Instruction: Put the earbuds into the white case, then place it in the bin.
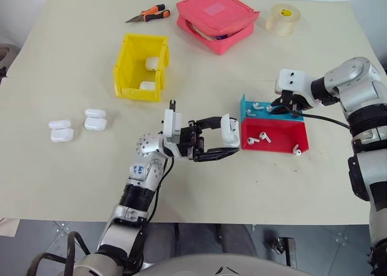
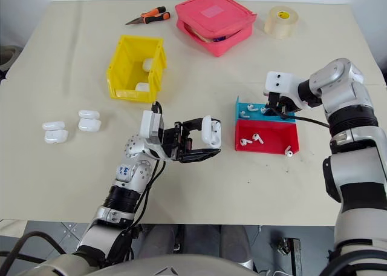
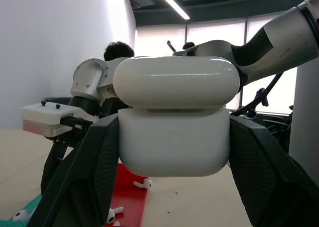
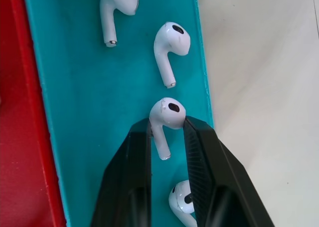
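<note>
My left gripper (image 1: 230, 137) is shut on the white case (image 3: 174, 142) and holds it above the table just left of the trays, lid (image 3: 175, 82) uppermost. My right gripper (image 4: 167, 125) reaches down into the shallow blue tray (image 4: 75, 112), its fingers closed against the head of one earbud (image 4: 167, 112). More earbuds lie in the blue tray (image 4: 171, 43) and in the red tray (image 1: 264, 135) beside it. The yellow bin (image 1: 129, 64) stands at the far left of centre with two white cases (image 1: 151, 63) inside.
Two spare white cases (image 1: 95, 120) lie at the left of the table. At the far edge are orange-handled pliers (image 1: 149, 14), a pink pouch (image 1: 216, 19) and a roll of tape (image 1: 282, 19). The red tray (image 1: 281, 144) touches the blue one.
</note>
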{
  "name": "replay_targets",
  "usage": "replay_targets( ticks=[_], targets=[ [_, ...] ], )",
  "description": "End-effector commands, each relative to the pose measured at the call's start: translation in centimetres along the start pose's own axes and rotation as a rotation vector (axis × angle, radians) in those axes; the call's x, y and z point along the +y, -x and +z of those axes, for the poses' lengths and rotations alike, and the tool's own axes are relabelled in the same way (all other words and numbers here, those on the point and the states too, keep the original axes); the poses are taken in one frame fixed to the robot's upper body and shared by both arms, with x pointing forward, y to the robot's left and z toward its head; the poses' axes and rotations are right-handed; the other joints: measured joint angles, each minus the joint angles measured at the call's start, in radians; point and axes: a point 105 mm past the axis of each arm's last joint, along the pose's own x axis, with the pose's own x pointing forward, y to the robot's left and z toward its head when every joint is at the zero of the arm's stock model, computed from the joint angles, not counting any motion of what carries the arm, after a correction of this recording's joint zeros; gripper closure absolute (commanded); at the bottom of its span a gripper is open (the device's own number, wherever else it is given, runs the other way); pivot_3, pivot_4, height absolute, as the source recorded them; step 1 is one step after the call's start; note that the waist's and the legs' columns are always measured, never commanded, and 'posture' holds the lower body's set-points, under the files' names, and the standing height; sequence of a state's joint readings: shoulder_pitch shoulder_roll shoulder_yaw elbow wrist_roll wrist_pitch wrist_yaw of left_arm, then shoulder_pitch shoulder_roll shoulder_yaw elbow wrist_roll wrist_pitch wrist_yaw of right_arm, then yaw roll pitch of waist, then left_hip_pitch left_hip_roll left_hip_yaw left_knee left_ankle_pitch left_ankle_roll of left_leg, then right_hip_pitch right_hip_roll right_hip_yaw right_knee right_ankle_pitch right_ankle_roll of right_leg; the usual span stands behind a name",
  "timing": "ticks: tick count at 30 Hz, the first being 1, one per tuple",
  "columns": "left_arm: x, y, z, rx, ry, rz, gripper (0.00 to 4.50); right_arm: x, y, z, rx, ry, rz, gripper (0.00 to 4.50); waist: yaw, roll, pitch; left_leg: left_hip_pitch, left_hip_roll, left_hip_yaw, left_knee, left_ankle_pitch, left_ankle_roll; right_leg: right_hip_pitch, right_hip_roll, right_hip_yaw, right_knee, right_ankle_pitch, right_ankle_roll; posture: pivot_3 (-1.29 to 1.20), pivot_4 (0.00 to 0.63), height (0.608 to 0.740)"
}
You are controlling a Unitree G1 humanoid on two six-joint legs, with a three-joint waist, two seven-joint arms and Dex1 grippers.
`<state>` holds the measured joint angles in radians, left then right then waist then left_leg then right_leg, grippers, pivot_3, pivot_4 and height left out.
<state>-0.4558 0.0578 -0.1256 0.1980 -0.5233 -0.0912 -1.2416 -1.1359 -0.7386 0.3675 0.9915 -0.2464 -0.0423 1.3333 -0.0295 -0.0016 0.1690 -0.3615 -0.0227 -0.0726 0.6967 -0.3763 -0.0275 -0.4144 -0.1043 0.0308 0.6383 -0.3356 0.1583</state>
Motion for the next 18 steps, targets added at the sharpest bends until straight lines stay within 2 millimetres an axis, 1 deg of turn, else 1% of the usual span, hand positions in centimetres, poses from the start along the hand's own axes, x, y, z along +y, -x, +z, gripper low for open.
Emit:
replay_targets(
  ticks=[1, 14, 16, 18],
  targets=[
    [-0.22, -0.29, 0.98, -0.022, -0.046, -0.011, 1.69, -0.18, 0.1, -0.16, 0.005, -0.004, -0.011, 3.47, 0.001, 0.0, 0.0, 0.0, 0.0, 0.0, 0.0, 0.0, 0.0, 0.0, 0.0, 0.0, 0.0, 0.0, 0.0, 0.0, 0.15, 0.74],
    [-0.28, -0.28, 1.1, -0.02, -0.044, -0.009, 1.69, 0.07, -0.34, 0.07, -0.01, 0.024, -0.004, 3.47, 0.0, 0.0, 0.0, 0.0, 0.0, 0.0, 0.0, 0.0, 0.0, 0.0, 0.0, 0.0, 0.0, 0.0, 0.0, 0.0, 0.15, 0.74],
    [-0.29, -0.29, 1.12, -0.02, -0.044, -0.009, 1.69, 0.39, -0.45, 0.06, -0.013, 0.024, 0.017, 3.83, 0.0, 0.0, 0.0, 0.0, 0.0, 0.0, 0.0, 0.0, 0.0, 0.0, 0.0, 0.0, 0.0, 0.0, 0.0, 0.0, 0.15, 0.74],
    [-0.3, -0.29, 1.13, -0.02, -0.044, -0.008, 1.69, 0.35, -0.54, 0.07, -0.017, 0.025, 0.008, 3.97, 0.0, 0.0, 0.0, 0.0, 0.0, 0.0, 0.0, 0.0, 0.0, 0.0, 0.0, 0.0, 0.0, 0.0, 0.0, 0.0, 0.15, 0.74]
  ],
)
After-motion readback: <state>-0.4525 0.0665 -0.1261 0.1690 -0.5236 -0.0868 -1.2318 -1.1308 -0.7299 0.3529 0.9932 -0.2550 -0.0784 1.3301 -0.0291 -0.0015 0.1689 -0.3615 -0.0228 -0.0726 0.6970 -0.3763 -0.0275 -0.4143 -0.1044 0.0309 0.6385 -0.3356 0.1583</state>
